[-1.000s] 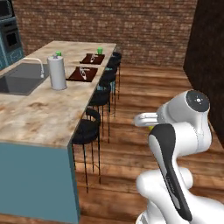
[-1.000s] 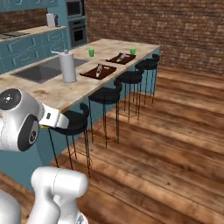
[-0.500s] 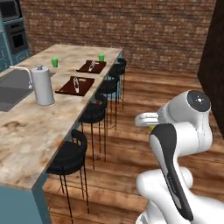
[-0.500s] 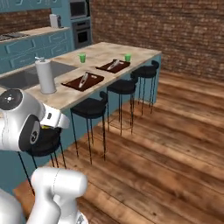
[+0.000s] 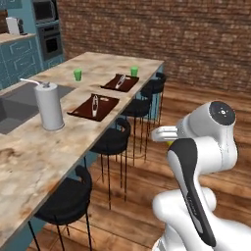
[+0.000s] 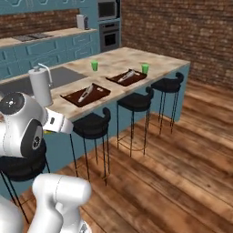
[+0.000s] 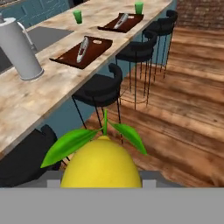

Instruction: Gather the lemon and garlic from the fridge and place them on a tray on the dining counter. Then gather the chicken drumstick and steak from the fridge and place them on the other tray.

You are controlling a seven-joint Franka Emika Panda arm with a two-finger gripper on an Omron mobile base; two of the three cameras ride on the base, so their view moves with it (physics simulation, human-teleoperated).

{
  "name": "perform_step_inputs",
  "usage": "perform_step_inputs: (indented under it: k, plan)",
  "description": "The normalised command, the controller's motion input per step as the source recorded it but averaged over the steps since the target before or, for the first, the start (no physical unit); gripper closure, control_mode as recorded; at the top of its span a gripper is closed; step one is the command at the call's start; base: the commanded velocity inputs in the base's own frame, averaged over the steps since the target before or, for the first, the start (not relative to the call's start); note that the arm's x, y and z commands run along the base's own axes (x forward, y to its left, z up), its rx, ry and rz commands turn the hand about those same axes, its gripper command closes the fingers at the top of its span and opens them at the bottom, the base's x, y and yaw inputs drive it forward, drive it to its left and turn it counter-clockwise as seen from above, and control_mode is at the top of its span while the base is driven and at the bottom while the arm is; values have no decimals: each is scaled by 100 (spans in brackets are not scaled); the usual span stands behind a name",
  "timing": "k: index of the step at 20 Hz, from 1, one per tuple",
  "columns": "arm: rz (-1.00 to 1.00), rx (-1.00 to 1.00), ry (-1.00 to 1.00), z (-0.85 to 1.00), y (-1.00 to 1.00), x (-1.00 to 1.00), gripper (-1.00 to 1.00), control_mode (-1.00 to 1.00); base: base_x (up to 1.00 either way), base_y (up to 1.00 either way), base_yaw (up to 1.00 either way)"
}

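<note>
The floor [image 7: 192,109] of wood planks spreads below and to the right of the claw, and a brick wall [image 5: 196,44] closes the far end of the room

The bench [image 5: 29,157], a long tan marbled top on a teal base, runs ahead and to the left of the claw, with a grey sink [image 5: 14,105] set into it on the far side. Four black stools [image 6: 136,102] stand in a row along its near edge, the nearest one just below and left of the claw in the hand view

On the bench a grey jug [image 7: 17,48] stands upright, ahead and far to the left. Beyond it lie two dark trays, the near tray [image 7: 83,52] and the far tray [image 7: 121,22], each carrying a slim metal utensil. Two green cups [image 7: 78,16] stand near the trays, one past each

The claw [image 7: 101,186] sits at the bottom of the hand view, part open and closed on the lemon [image 7: 101,164]. The lemon sits between the fingers, its bright yellow body hiding most of them, with a thin stem and two green leaves [image 7: 70,144] pointing up and outward. It is held in the air over the floor, short of the bench and well apart from both trays
</note>
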Motion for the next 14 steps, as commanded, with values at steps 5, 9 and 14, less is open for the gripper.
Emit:
perform_step_inputs:
  k: [5,9,14]
  plan:
    - [0,0,0,0,0,0,100,100,37,-63,35]
    - [0,0,0,0,0,0,100,100,34,-66,36]
    - [0,0,0,0,0,0,100,100,34,-73,33]
